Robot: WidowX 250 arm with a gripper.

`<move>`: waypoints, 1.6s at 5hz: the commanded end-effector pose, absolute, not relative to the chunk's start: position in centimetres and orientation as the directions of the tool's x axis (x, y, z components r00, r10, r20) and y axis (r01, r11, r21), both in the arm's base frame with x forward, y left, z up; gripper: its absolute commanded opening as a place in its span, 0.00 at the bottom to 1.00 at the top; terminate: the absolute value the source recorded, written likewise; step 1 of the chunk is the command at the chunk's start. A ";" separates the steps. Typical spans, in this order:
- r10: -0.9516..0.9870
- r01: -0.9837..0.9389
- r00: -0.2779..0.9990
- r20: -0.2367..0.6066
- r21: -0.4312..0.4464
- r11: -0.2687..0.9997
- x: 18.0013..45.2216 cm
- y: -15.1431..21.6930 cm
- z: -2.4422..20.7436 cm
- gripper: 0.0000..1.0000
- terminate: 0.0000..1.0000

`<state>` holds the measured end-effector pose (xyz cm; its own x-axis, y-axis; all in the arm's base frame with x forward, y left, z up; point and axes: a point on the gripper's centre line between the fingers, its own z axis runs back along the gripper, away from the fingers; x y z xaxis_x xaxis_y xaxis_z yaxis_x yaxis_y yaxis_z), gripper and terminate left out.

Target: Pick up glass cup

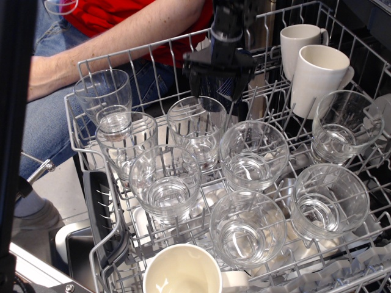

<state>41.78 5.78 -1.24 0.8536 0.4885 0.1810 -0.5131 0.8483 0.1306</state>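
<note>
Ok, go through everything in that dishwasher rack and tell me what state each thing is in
Pincer: open, empty, above the rear middle glass.
Rear middle glass: upright, empty, ungripped.
Other glasses: open side up, empty, in the rack.
Navy mug: mostly hidden behind the pincer.
White mugs: tilted, at rear right.
Front mug: mouth up, empty.
Rack: pulled out.

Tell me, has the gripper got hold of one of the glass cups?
No, the gripper hangs above the rim of the glass cup in the rack, with nothing between its fingers.
</note>
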 end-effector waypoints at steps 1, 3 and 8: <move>0.496 -0.544 0.823 0.277 0.136 0.828 44.3 5.8 -1.8 1.00 0.00; 0.524 -0.575 0.797 0.299 0.114 0.810 45.8 6.0 -4.7 1.00 0.00; 0.555 -0.573 0.802 0.219 0.023 0.819 44.7 7.4 -4.9 0.00 0.00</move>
<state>42.95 6.61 -8.25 0.8107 0.5710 0.1296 -0.5808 0.8121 0.0555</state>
